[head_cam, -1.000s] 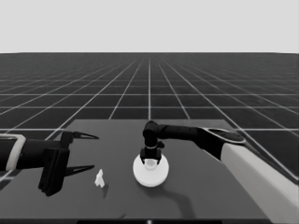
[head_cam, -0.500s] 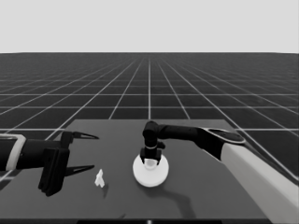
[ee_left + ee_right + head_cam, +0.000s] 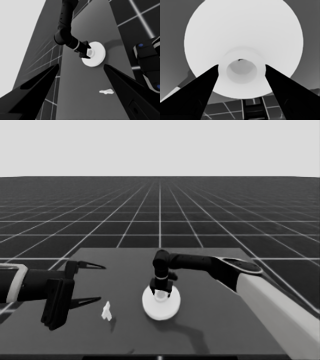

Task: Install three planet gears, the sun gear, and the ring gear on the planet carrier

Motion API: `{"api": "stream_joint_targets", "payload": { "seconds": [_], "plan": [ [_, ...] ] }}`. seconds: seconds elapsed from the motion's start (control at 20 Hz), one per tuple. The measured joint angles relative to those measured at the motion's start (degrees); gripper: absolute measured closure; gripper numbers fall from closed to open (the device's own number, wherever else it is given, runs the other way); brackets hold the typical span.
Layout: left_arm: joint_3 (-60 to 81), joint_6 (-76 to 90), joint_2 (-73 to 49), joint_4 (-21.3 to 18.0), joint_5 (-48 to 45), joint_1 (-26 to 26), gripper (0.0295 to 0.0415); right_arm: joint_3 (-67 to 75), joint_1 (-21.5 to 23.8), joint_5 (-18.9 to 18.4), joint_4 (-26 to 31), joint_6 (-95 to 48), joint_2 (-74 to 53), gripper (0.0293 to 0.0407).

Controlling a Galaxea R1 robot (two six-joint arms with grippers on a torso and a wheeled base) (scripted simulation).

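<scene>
Larger round part [image 3: 160,303] flat on the dark bench [image 3: 225,320], a little right of the bench's middle, raised centre hub upward. Right gripper [image 3: 161,291] straight above it, arm reaching in from the right edge, jaws closed on the hub from either side. In the right wrist view, both black fingers [image 3: 202,85] pressed against the hub's wall, the larger round part [image 3: 242,32] spreading wide beyond them, the hub's hole in plain sight between the wedges. From the left wrist view, same grip seen farther off: right gripper [image 3: 85,51] meeting the larger round part [image 3: 96,57] at its centre. No gears or smaller round part in sight anywhere on the bench.

Thin white piece [image 3: 106,311] upright on the bench, well left of the larger round part, near the left gripper [image 3: 95,283]; also in the left wrist view [image 3: 106,91], apart from everything. Left gripper parked over the bench's left end, jaws spread wide, nothing between them.
</scene>
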Motion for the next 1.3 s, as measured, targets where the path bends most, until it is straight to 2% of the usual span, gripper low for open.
{"api": "stream_joint_targets", "payload": {
  "seconds": [1.3],
  "plan": [
    [0.0, 0.0, 0.0, 0.0, 0.0, 0.0, 0.0326, 0.0, 0.0, 0.0, 0.0, 13.0, 0.0, 0.0351]
  ]
}}
